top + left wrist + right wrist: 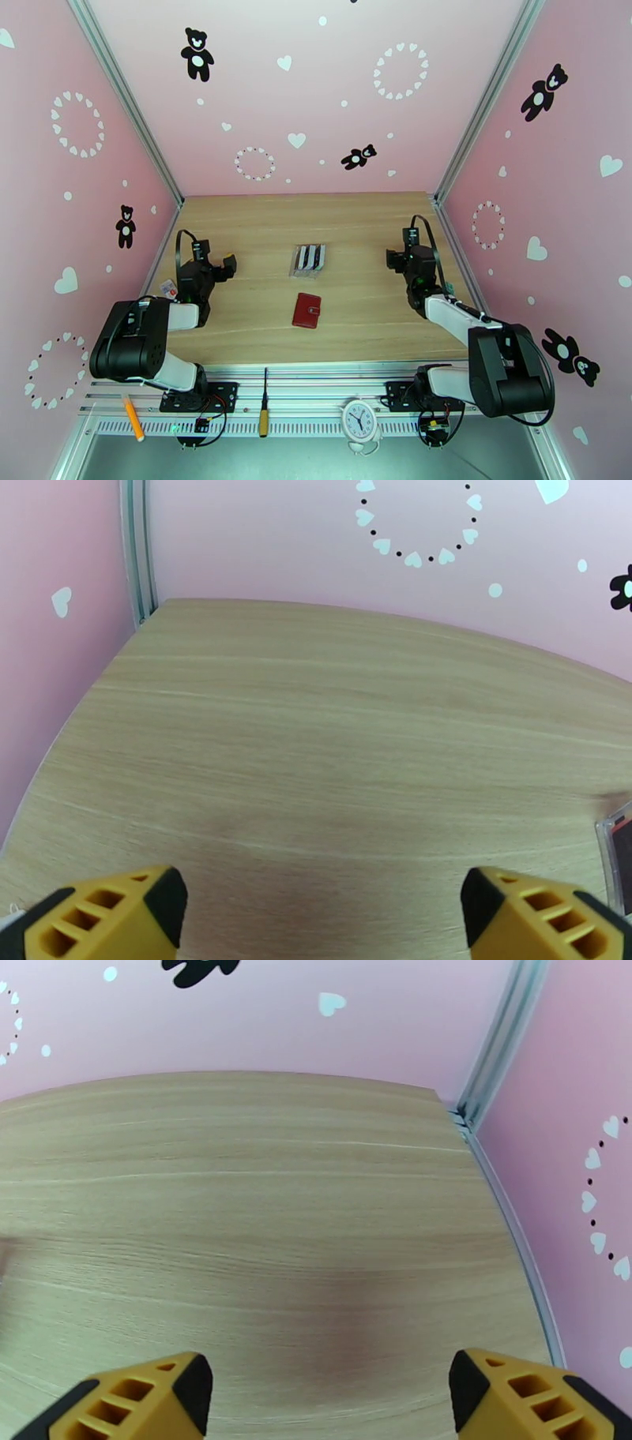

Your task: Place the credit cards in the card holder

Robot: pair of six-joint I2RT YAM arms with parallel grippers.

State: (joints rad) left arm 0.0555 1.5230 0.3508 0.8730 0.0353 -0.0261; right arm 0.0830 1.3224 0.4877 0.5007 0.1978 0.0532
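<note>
1. Progress: nothing looks done yet. In the top view the cards point(308, 257) stand on edge in a clear rack point(304, 275) at mid-desk. The red wallet point(306, 309) lies folded shut a little nearer the arms, apart from the rack. By my reading every card has yet to go in, and the wallet must be opened first.
2. Left tool point(225, 267): it hovers over bare desk point(253, 225) well to the left of the rack. Its fingers are spread as wide as they go, holding nothing and touching nothing. Its wrist view shows the yellow fingertips point(110, 914) far apart with plain wood between them, and a corner of the rack at the right edge.
3. Right tool point(393, 259): it sits well to the right of the rack, also spread wide, slightly less than the left, and empty. Its wrist view shows only wood between the fingertips point(521, 1398).
</note>
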